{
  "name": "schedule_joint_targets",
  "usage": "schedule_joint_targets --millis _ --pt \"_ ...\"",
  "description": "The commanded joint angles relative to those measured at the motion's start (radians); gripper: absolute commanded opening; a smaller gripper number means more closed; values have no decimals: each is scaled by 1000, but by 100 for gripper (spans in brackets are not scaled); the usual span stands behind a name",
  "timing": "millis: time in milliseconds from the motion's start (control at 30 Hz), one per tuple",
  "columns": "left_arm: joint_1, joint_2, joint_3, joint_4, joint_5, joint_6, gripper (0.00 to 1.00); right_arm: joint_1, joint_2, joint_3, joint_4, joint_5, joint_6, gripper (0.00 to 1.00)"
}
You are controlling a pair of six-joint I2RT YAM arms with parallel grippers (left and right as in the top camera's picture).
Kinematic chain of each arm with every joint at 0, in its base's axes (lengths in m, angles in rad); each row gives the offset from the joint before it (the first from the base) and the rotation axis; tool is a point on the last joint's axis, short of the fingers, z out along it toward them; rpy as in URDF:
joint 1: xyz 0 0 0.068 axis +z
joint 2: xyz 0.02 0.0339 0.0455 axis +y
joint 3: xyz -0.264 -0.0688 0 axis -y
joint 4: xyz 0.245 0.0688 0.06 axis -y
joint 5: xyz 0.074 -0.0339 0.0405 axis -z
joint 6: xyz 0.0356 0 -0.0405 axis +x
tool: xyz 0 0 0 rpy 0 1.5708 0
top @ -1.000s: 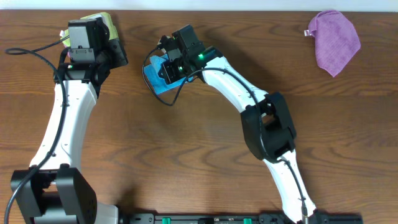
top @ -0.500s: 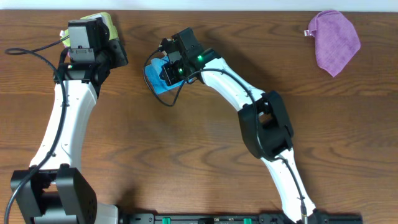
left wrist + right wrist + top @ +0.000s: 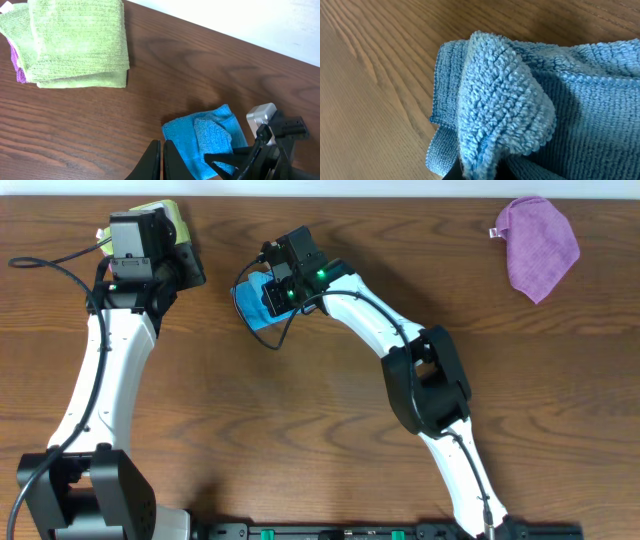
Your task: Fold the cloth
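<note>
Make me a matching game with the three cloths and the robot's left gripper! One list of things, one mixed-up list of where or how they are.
Things:
1. blue cloth
2. purple cloth
3. green cloth
4. left gripper

Where or how:
A. folded in a stack
B. shut, holding nothing
C. pinched by the right gripper
D. crumpled, far right in the overhead view

Pairs: 1-C, 2-D, 3-A, 4-B

overhead looks down; 3 views share the cloth (image 3: pixel 250 304)
</note>
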State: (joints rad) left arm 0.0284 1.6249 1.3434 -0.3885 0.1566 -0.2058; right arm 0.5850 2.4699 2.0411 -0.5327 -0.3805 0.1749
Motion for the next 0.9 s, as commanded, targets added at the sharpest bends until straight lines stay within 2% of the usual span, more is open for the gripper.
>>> schedule_joint_targets --millis 0,33,100,167,233,300,467,600,667,867 --pt "5 -11 23 -3 -7 11 6 4 23 19 3 -18 -11 5" --pt "5 -11 23 -3 -7 11 6 5 23 19 3 -32 -11 10" --pt "5 -11 23 -3 -8 11 6 6 23 19 3 -63 -11 29" --pt "5 -11 23 -3 -11 11 6 6 23 19 3 -107 -11 32" --pt "5 -11 23 5 -19 11 6 6 23 19 3 -145 -11 42" --pt "5 -11 23 13 -35 11 6 6 23 19 5 -189 -11 41" --pt "6 -11 23 34 -34 11 6 6 23 19 9 -256 -11 54" --pt "6 -11 23 34 -35 11 6 6 23 19 21 -290 -11 56" --pt "6 -11 23 33 -39 12 6 4 23 19 22 -290 -11 62" --pt "32 -11 23 -3 -78 15 6 -32 14 33 20 -281 -11 60"
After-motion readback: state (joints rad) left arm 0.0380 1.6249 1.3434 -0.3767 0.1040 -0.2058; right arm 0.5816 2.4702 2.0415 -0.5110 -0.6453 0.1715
